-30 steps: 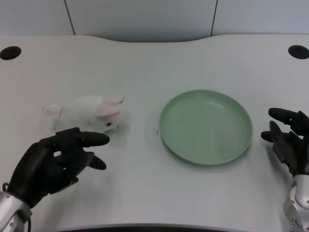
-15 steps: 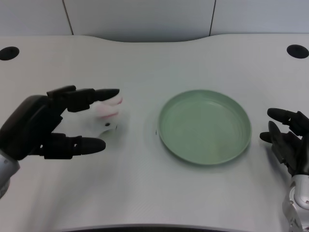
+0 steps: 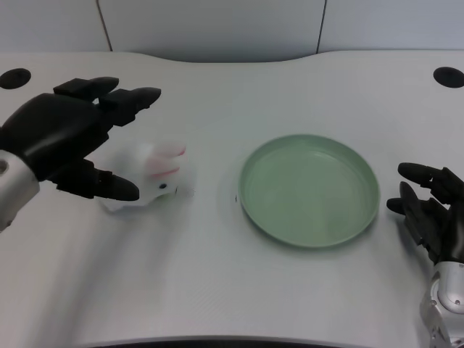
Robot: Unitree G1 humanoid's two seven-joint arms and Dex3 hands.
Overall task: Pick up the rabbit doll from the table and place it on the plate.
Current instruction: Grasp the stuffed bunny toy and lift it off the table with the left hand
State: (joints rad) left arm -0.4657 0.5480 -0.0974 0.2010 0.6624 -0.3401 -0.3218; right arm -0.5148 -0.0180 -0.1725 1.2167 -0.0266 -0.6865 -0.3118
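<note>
A white rabbit doll (image 3: 156,176) with pink ears lies on the white table, left of centre, its head pointing right. My left hand (image 3: 69,138) hovers over the doll's rear, fingers spread apart, thumb in front of the body and the other fingers stretched out behind it. It covers the doll's left half and holds nothing. A round green plate (image 3: 309,190) sits right of centre with nothing on it.
My right hand (image 3: 428,210) rests at the table's right edge, just right of the plate. Two dark round holes (image 3: 14,77) (image 3: 448,77) mark the table's far corners. A grey wall runs behind the table.
My left hand has risen from the near edge and moved away from me, over the doll's rear. The doll and the plate have stayed put.
</note>
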